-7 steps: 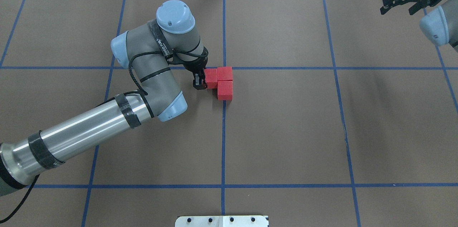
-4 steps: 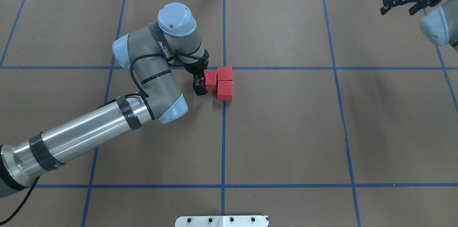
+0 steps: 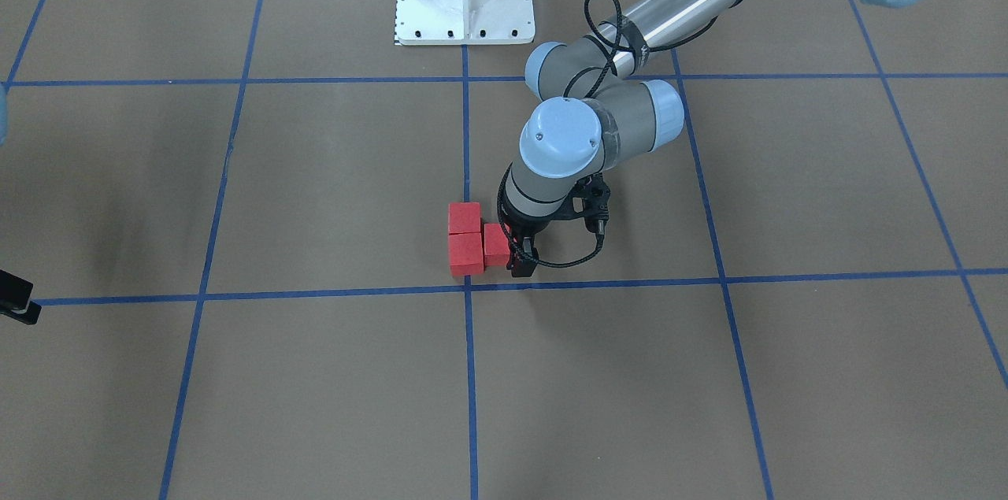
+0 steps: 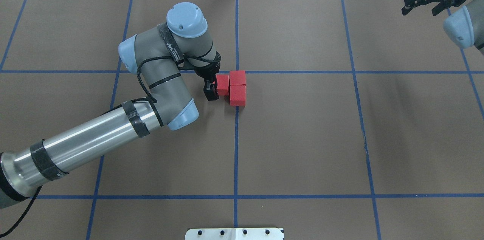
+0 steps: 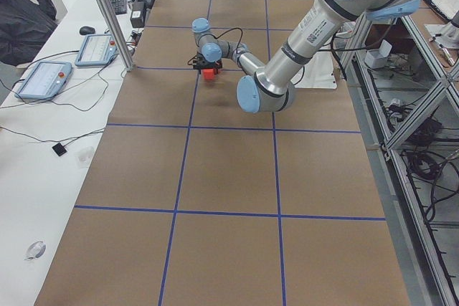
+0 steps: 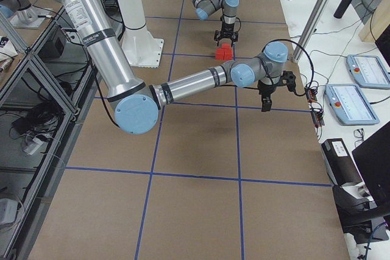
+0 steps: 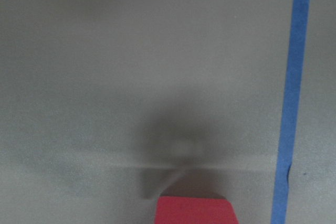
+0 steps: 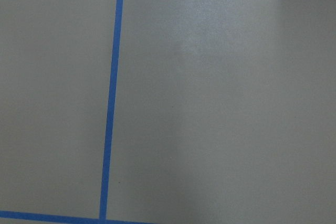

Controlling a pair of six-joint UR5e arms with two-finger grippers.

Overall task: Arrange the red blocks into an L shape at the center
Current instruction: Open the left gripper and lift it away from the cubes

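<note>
Three red blocks sit touching in an L, just robot-side of the center. Your left gripper looks released beside the nearest block. Your right gripper hangs with jaws spread, well apart.

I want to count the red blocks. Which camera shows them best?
The overhead exterior view: looking down, all three red blocks show as an L. The front-facing view shows three too, about as large. Side views give a tiny red patch. The left wrist view catches one edge; the right wrist none.
</note>
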